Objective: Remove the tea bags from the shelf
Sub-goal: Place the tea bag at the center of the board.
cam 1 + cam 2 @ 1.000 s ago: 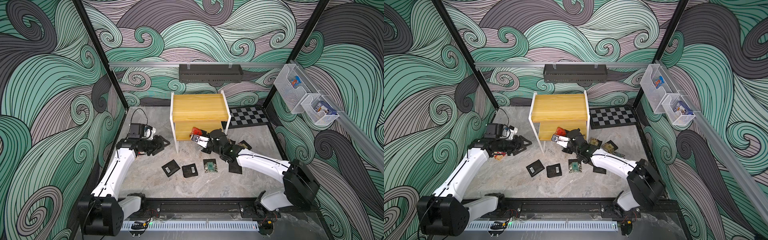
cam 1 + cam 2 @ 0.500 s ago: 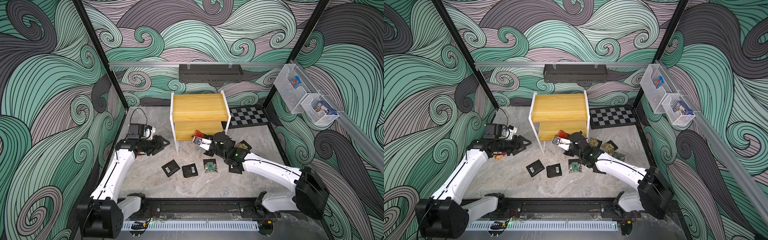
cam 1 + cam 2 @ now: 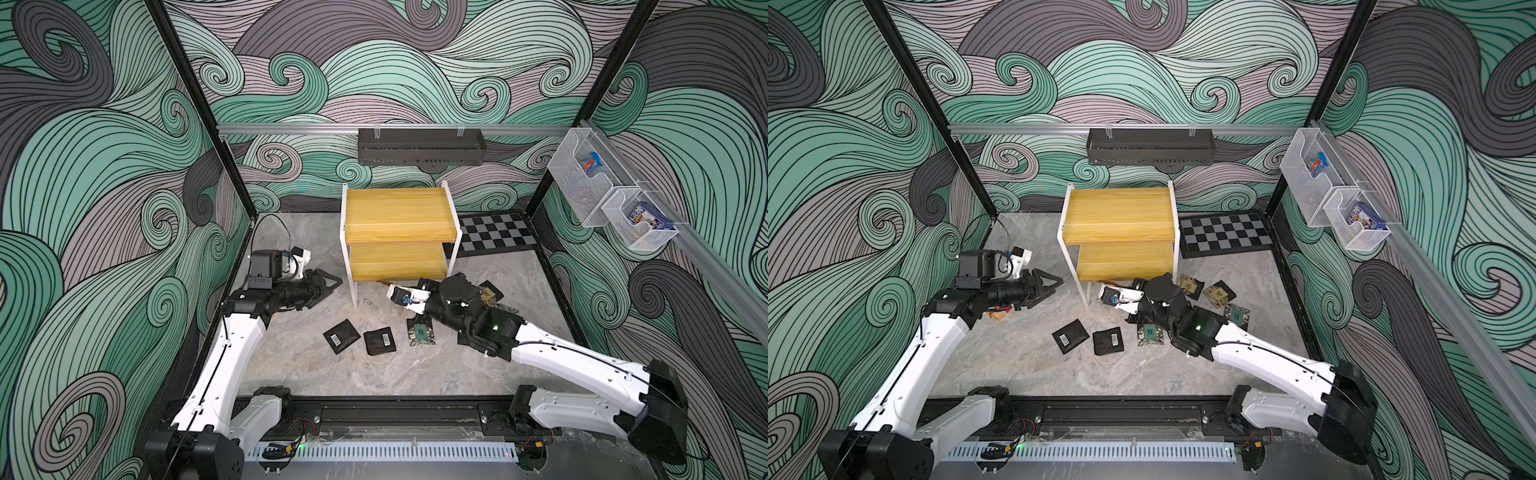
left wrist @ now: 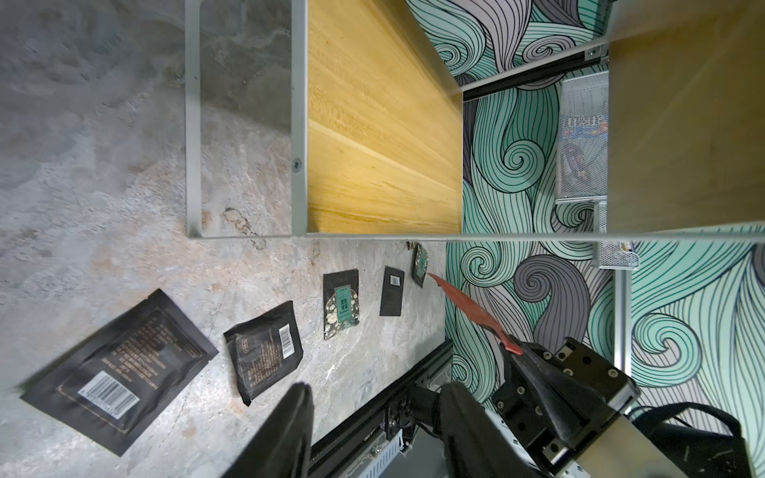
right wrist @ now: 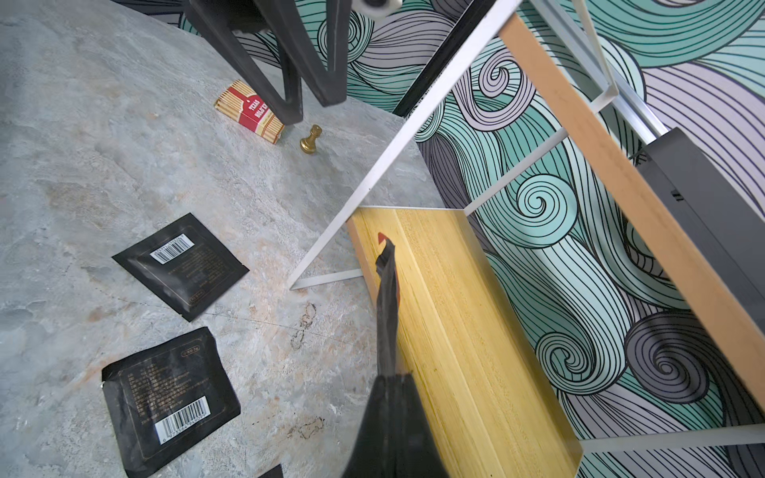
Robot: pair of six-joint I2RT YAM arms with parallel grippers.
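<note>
Red-faced tea bag (image 5: 387, 298) pinched edge-on in closed right tool (image 5: 391, 385), at near edge of shelf (image 3: 397, 216); left tool (image 3: 326, 286) half-open, empty.

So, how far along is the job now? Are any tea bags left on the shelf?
Nearly finished, it seems.
Done: the shelf looks bare on both tiers, and several tea bags lie on the table.
In hand: the right tool is shut on a red tea bag, held in the air just in front of the shelf.
Left: setting that one down. The left tool is open and empty.
</note>
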